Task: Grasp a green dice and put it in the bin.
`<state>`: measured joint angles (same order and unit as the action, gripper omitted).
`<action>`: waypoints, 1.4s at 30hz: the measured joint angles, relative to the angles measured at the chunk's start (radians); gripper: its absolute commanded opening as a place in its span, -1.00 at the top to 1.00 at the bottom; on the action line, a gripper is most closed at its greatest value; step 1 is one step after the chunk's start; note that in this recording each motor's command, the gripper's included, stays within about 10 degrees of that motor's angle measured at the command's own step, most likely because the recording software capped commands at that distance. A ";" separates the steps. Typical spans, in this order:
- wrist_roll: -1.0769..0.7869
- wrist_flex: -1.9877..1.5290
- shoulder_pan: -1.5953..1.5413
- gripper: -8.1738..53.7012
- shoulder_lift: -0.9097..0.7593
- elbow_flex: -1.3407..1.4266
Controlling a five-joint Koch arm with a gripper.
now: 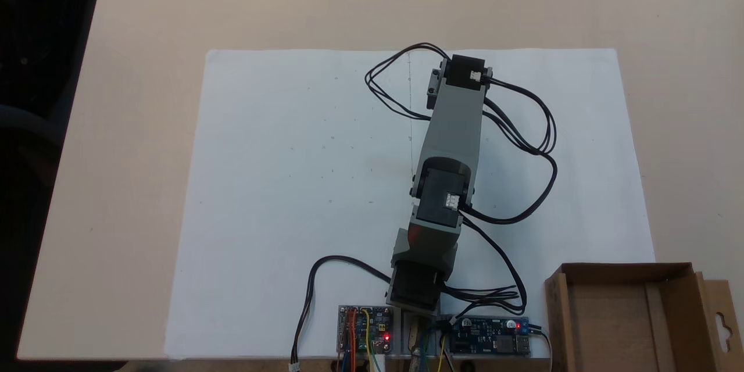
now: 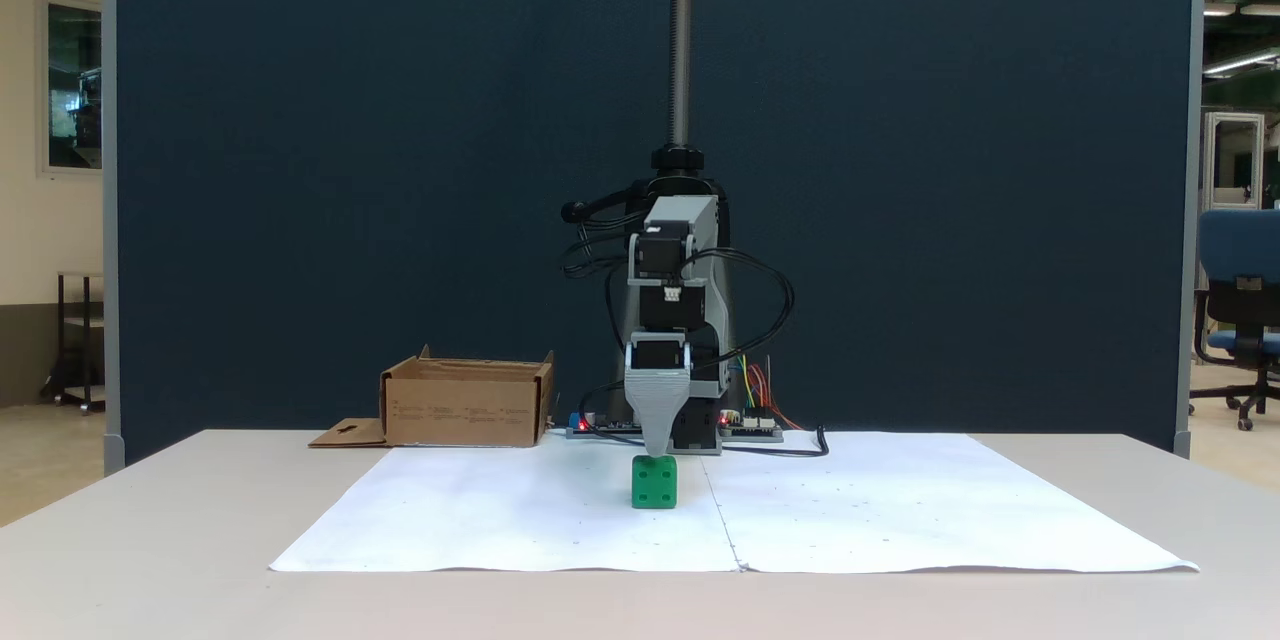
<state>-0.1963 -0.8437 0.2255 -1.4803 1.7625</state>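
Green plastic: one dice [image 2: 654, 482], a small cube with dark round pips, four on the face turned to the camera in a fixed view. It sits on the paper [image 2: 500, 510], near the sheet's middle seam and closer to its front edge than the arm's base is.

Brown cardboard: one bin [image 1: 630, 314], an open box with low walls, side flaps and a hang-tab cutout. It stands at the table's [image 1: 145, 11] bottom right corner in a fixed view, just off the paper's corner; well apart from the dice.

White paper: one large sheet, flat, faintly speckled.

Grey and black plastic: one arm [image 1: 453, 128], boxy segments looped with black cables. One gripper [image 2: 657, 448], a grey tapering wedge pointing straight down, tip right at the dice's top face; contact cannot be judged. Only one tip shows, so whether the jaws are spread or pressed together cannot be told.

Circuit boards [image 1: 366, 328]: two, at the arm's base, with red lights lit.
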 measured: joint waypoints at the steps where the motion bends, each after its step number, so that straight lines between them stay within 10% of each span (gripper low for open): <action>1: 0.000 0.000 0.000 -0.61 0.005 0.002; 42: 0.000 0.121 0.000 -0.60 0.167 -0.003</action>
<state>-0.1963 -0.7225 0.2255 -1.3131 1.7595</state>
